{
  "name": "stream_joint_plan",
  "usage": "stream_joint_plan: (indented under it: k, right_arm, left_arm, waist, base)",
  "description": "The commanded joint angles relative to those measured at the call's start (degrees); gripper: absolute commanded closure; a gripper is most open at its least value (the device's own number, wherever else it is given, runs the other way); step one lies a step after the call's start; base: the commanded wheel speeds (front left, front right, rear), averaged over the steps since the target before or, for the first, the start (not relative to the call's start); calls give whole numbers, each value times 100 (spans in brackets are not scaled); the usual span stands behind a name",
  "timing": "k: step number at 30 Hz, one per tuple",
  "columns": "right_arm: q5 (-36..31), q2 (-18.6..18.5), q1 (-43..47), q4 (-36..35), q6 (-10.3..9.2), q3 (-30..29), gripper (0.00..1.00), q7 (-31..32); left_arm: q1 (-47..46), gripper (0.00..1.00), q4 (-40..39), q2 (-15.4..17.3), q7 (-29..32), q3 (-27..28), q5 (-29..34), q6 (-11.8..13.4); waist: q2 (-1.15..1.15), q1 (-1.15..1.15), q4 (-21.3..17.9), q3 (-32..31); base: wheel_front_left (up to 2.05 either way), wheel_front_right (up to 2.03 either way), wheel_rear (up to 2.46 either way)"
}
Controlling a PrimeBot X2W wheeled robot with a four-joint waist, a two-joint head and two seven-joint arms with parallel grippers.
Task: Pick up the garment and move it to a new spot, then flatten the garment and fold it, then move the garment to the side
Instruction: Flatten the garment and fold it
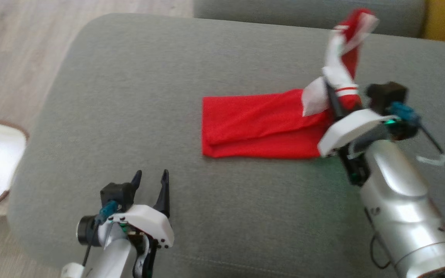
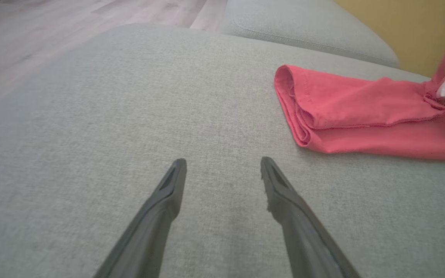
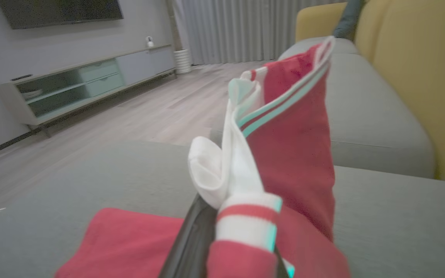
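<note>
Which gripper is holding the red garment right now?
The right gripper, shut on the white-trimmed end of the garment; the left gripper stands open, away from it.

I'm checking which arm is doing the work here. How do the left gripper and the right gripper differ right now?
The left gripper has its fingers spread open with nothing between them; the right gripper has its fingers shut on the white-striped end of the garment. The left gripper is over bare cushion, apart from the garment; the right gripper holds that end raised. Both have dark fingers on white mounts.
</note>
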Motion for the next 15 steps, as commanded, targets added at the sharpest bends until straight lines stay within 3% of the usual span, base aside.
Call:
stream_joint_plan:
  k: [1,3,9,10,11,12,15]
  right_arm:
    - [202,153,-44,-328,37,357,100,115]
    - [454,257,133,-474,37,797,100,302]
    - [662,344,287,-182,37,1129,100,389]
    - [716,352,297,-119,37,1163,80,351]
    - [857,357,317,-133,37,1243,29,284]
    - [1120,358,364,-210,37,1370,0,251]
    - [1829,361,462,-405,37,1707,0,163]
  left_arm:
    - [-62,0,-178,50,-70,84,-72,31]
    - [-63,0,-169,50,-70,-112,-139,47]
    - [-120,0,-195,50,-70,-426,-351,66]
    - [-122,0,-202,50,-70,-463,-369,80]
    - [-128,0,-205,49,-70,-493,-376,96]
    - [-138,0,-199,49,-70,-519,-374,109]
    - [-159,0,-180,49,-70,-506,-336,151]
  waist:
    - [0,0,288,-41]
    - [0,0,623,-63]
    - [0,0,1153,-42]
    - [0,0,1189,-40]
    - [0,0,1214,-36]
    - [0,0,1226,-33]
    - [0,0,1122,-71]
  base:
    - [0,0,0]
    - [0,0,0]
    - [0,0,0]
    - [0,0,0]
    - [0,0,0]
    - [0,0,0]
    - [0,0,0]
